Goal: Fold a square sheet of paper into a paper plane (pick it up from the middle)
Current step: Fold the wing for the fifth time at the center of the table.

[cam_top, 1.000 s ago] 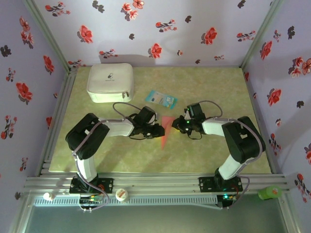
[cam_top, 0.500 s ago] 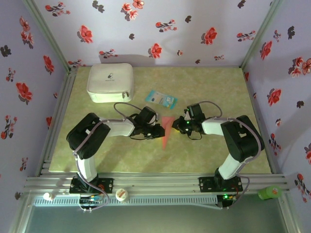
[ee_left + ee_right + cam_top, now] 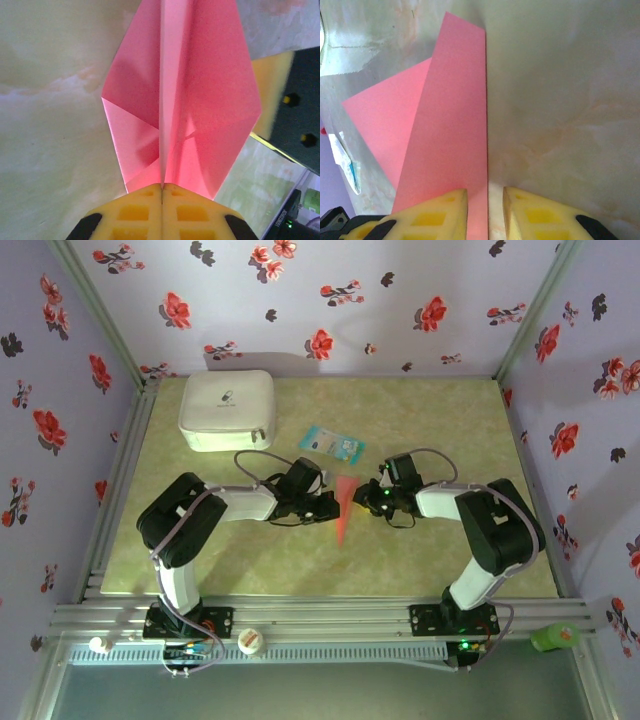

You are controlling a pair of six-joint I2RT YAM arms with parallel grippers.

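The left hand [image 3: 161, 189] has just finished closing: a second ago its yellow pads stood a little apart, and now they meet on the raised centre fold of the paper plane [image 3: 190, 100], pinching it at the wide tail end. The right hand [image 3: 485, 192] has gone the other way and eased open slightly, so a narrow gap shows between its pads with the straight edge of the pink paper running into it, clear of both pads and not squeezed. To my eye that means the fold is being handed over, the left hand keeping the keel shut while the right frees itself for the next crease or press. The plane itself has hardly shifted; it lies in the middle of the counter [image 3: 420, 420] between the two hands, nose pointing toward the arm bases. From above it is just a slim salmon sliver, with the white case [image 3: 228, 410] well off at the back left and the light-blue packet [image 3: 331, 443] near it behind. The left wrist camera shows the layered flaps and the upright crease; the right wrist camera shows the flat wing, a second triangular layer beneath, and the loose jaws.
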